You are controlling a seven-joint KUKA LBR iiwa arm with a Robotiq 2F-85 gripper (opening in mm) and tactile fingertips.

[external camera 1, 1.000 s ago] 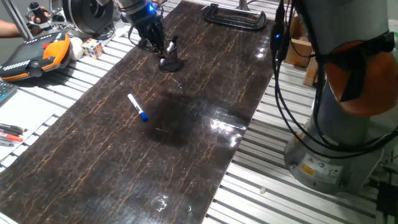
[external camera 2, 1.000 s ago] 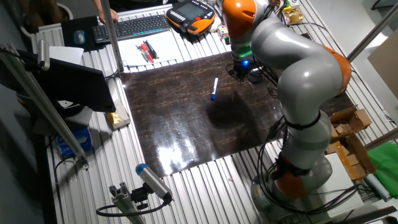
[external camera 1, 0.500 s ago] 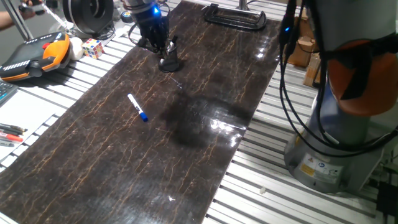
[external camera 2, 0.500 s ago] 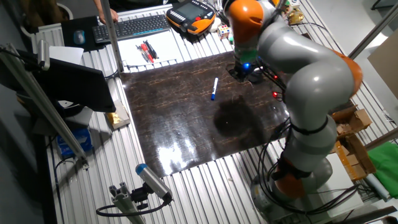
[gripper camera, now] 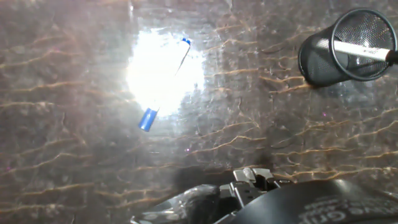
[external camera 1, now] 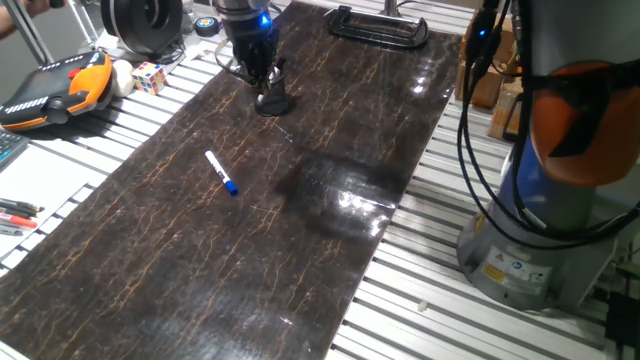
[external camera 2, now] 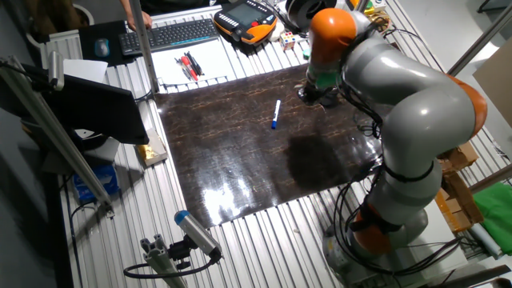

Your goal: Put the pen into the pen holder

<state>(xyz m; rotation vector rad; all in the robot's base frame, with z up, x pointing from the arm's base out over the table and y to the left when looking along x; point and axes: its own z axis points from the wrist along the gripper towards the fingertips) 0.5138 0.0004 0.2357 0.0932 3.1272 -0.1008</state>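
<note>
Tabletop (external camera 1: 330, 250): dark slab with thin brown marble-like veins, glossy, a bright glare patch near its right edge. It lies on ribbed aluminium rails.

Pen (external camera 1: 221, 173): short white barrel with a blue cap, lying flat and slanted on the slab, cap end toward the near side. Nothing touches it. In the hand view the pen (gripper camera: 163, 87) is half washed out by a reflected light spot; only the blue cap shows sharply.

Pen holder (external camera 1: 272, 100): small black cylinder with a flared foot, upright, farther up the slab and well apart from the pen. The hand view shows the pen holder (gripper camera: 348, 46) as fine wire mesh with a round rim; a pale rod crosses its mouth.

Gripper (external camera 1: 257, 76): black, with a blue light on the wrist, hanging just beside and above the holder. Spread of the fingers cannot be told; the hand view shows only metal housing at the bottom edge.

Beyond: black C-shaped clamp (external camera 1: 376, 25), big black spool (external camera 1: 140, 22), colour cube (external camera 1: 150, 76), orange pendant (external camera 1: 55, 88).
</note>
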